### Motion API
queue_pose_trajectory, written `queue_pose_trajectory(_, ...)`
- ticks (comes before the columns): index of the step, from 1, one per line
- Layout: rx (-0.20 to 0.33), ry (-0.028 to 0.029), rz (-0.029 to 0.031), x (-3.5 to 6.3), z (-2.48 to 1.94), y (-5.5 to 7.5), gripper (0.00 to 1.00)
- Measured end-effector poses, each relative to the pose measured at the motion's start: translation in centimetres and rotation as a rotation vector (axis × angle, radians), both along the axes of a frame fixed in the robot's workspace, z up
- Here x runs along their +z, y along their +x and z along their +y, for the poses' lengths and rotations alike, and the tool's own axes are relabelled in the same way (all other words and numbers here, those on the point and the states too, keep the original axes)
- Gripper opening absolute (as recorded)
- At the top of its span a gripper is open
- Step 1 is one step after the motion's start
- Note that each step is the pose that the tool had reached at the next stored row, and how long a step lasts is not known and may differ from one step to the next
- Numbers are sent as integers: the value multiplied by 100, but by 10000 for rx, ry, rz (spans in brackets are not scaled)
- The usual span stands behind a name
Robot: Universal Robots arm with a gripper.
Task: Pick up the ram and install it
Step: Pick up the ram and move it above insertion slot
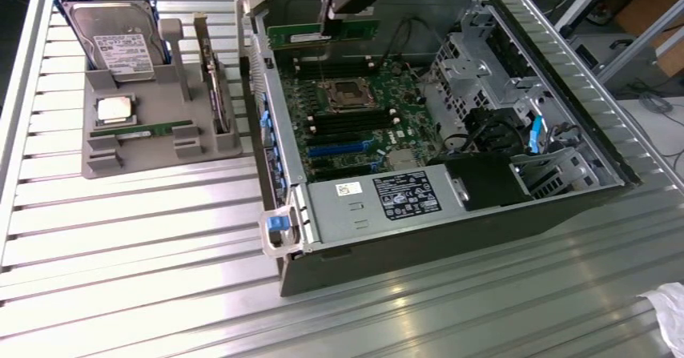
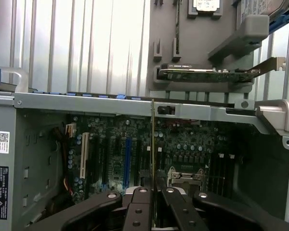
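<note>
1. Exterior view: the black two-finger gripper (image 1: pixel 344 14) is clamped on the long green ram stick (image 1: pixel 304 35). It holds the stick level over the far end of the green motherboard (image 1: pixel 374 134) inside the open grey metal computer case (image 1: pixel 428 242). A second, matching stick (image 1: pixel 139 130) lies in the grey plastic holder (image 1: pixel 150 156) at the exterior view's left
2. Wrist view: the ram (image 2: pixel 153 144) stands edge-on, pinched between the gripper's (image 2: pixel 154 202) black fingers (image 2: pixel 137 211), over the motherboard (image 2: pixel 111 139)

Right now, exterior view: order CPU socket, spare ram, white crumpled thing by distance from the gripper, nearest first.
From the gripper, holding the ram:
1. CPU socket, inside the case.
2. Spare ram, grey holder, exterior view's left.
3. White crumpled thing, lower right corner.
</note>
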State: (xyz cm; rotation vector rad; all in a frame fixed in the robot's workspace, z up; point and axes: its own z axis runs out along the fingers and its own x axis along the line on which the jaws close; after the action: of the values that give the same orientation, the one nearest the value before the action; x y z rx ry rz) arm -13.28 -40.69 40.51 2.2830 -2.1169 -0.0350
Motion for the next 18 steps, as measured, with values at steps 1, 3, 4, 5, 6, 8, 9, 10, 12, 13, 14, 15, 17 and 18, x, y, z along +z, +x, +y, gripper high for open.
queue_pose_trajectory(1,0,0,0,0,0,10,13)
queue_pose_trajectory(3,0,0,0,0,0,27,13)
queue_pose_trajectory(4,0,0,0,0,0,34,13)
queue_pose_trajectory(5,0,0,0,0,0,41,13)
queue_pose_trajectory(6,0,0,0,0,0,50,13)
queue_pose_trajectory(8,-1,0,0,0,0,78,13)
queue_pose_trajectory(9,0,0,0,0,0,90,13)
queue_pose_trajectory(10,0,0,0,0,0,102,13)
queue_pose_trajectory(12,-1,0,0,0,0,126,13)
queue_pose_trajectory(13,0,1,-1,0,0,140,13)
queue_pose_trajectory(14,0,0,0,0,0,154,13)
queue_pose_trajectory(15,0,0,0,0,0,167,13)
queue_pose_trajectory(17,0,0,0,0,0,183,13)
queue_pose_trajectory(18,-1,0,0,0,0,198,13)
